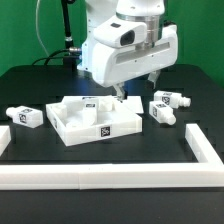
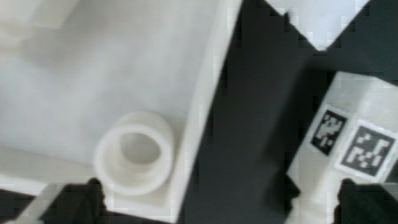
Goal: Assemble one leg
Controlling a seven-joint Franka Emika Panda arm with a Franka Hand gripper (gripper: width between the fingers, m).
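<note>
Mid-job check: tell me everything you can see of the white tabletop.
The tabletop is a wide white square, plastic-looking, lying flat on the black table near the middle. Its edges look raised, a black-and-white tag sits on its near side, and a round socket shows at one corner. The open hand hangs just over its far corner; whether it touches cannot be told.

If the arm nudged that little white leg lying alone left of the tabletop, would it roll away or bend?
The leg looks like stubby moulded plastic, so probably stiff and light. Its blocky, flat-sided shape suggests sliding rather than rolling. It seems to lie flat already, so tipping looks unlikely.
</note>
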